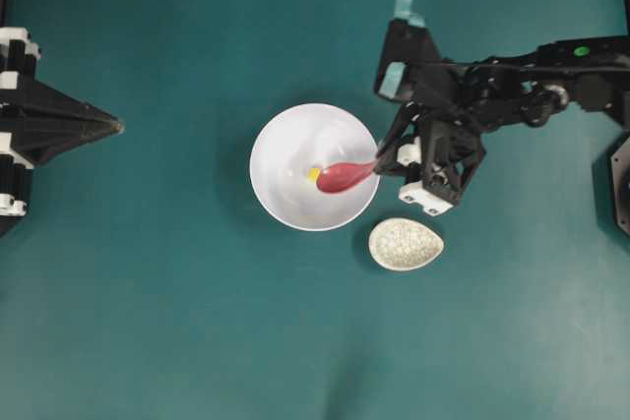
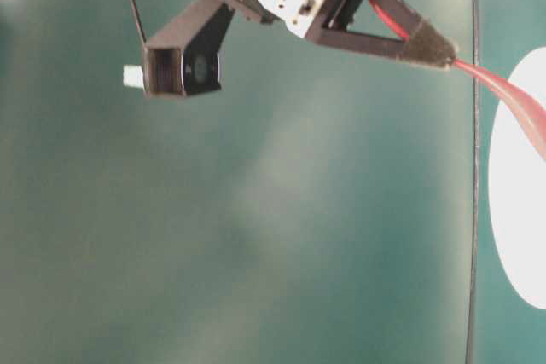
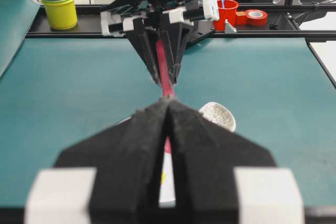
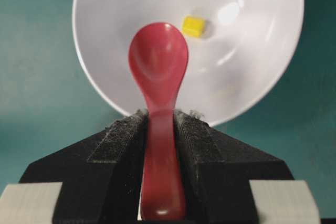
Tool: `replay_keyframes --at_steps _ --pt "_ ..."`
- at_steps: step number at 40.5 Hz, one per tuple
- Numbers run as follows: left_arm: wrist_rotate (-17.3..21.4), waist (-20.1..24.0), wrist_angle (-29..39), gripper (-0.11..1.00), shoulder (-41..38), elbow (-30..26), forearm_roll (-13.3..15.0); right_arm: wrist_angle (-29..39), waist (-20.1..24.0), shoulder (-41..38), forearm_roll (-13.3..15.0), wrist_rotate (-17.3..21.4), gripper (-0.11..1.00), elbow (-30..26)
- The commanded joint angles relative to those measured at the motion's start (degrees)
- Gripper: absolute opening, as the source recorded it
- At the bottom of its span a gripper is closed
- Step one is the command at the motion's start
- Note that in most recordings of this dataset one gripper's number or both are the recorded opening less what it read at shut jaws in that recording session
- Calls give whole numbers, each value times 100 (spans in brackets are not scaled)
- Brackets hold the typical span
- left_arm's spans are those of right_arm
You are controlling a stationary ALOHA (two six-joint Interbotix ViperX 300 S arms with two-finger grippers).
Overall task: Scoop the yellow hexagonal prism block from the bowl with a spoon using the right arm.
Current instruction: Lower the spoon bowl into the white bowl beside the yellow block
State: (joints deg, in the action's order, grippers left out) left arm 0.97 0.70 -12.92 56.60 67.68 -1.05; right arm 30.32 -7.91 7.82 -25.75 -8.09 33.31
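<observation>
Gleaming red-pink spoon (image 4: 158,72), tiny yellow block (image 4: 192,26)

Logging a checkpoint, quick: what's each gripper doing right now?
Left gripper: closed, holding nothing.
Right gripper: closed on the spoon handle.

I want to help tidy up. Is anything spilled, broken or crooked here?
Nothing stands out. The yellow block lies inside the white bowl, the spoon sits straight in the right gripper, and the speckled dish rests upright beside it.

Teal matte tabletop (image 1: 148,322) bearing a large glossy white bowl (image 1: 285,194) before the claw and a small speckled beige egg-shaped dish (image 1: 406,244) beside it.
</observation>
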Motion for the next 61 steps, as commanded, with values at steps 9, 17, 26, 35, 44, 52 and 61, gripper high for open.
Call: replay_keyframes --at_steps 9,17,26,35,44,52,61 --pt "9 9 9 -1 -53 -141 -18 290 -9 -70 448 325 23 -299" --pt "18 9 18 -1 -44 -141 -18 290 -9 -88 844 712 23 -281" --pt "18 9 18 -1 -35 -149 -18 290 9 -281 888 773 23 -281" --pt "18 9 18 -1 -9 -149 -18 229 44 -510 896 765 23 -316" --pt "18 18 18 -1 0 -149 -18 -53 97 -694 896 756 23 -413" --pt "18 9 18 -1 0 -149 -18 -149 185 -844 896 712 23 -615" --pt "18 9 18 -1 18 -158 -18 -387 193 -1020 1002 712 23 -756"
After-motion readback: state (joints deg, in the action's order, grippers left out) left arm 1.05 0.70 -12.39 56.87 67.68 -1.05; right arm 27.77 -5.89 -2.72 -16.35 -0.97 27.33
